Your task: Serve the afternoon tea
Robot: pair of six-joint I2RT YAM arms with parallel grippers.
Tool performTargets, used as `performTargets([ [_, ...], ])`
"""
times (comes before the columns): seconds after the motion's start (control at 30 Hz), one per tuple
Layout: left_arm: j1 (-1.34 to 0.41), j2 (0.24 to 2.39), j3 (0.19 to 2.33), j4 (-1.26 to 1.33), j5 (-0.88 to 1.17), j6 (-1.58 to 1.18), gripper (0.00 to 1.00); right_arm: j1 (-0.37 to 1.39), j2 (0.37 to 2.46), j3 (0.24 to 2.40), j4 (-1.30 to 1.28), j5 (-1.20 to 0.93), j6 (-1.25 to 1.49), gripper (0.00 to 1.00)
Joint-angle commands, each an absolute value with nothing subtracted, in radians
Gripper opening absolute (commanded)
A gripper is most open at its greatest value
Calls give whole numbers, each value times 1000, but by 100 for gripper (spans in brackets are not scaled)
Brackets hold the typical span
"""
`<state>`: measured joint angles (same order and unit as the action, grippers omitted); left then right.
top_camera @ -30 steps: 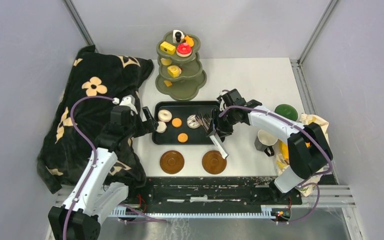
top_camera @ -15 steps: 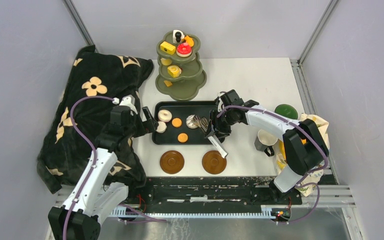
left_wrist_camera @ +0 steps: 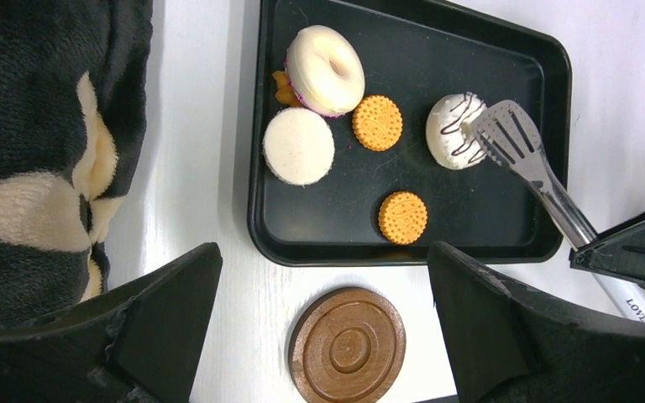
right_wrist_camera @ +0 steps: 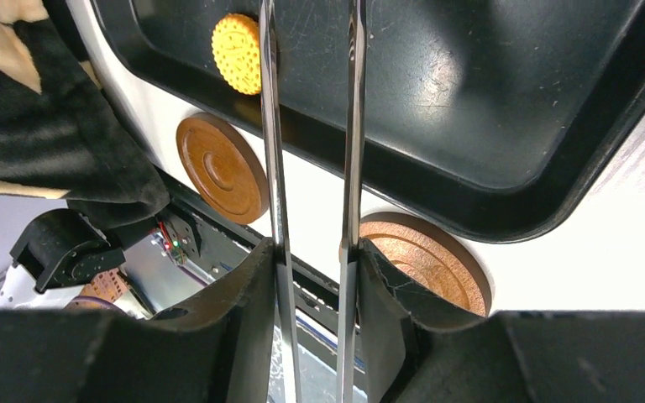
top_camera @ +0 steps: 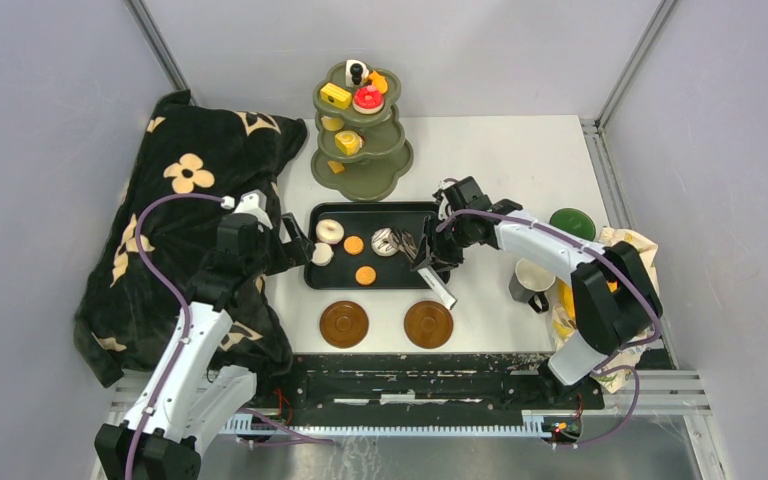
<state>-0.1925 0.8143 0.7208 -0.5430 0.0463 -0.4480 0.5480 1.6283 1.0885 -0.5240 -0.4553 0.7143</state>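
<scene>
TEA SERVICE, MID-REACH: My right gripper (top_camera: 434, 262) is clamped on the tongs (left_wrist_camera: 527, 161), whose long axis runs slantwise from the near right corner of the tray (left_wrist_camera: 504, 59) toward its middle. The tips meet the right edge of the drizzled white pastry (left_wrist_camera: 450, 130), which lies on the tray straight ahead of them (whether the blades straddle it, I cannot tell). My left gripper (left_wrist_camera: 323, 252) hangs spread and empty at the tray's left side, farther from that pastry. I judge the lift is the right arm's, with the stand (top_camera: 370, 180) beyond the tray's far edge
</scene>
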Motion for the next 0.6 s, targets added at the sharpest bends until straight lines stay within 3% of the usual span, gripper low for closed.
performTargets([
  [0.0, -196, 792, 727, -517, 32, -472, 99, 539, 1553, 1086, -463, -444, 739, 11],
  [0.13, -197, 778, 726, -515, 29, -476, 99, 532, 1511, 1085, -462, -443, 740, 1],
  [0.57, -197, 717, 733, -532, -20, -474, 99, 433, 1510, 1167, -490, -415, 699, 1],
])
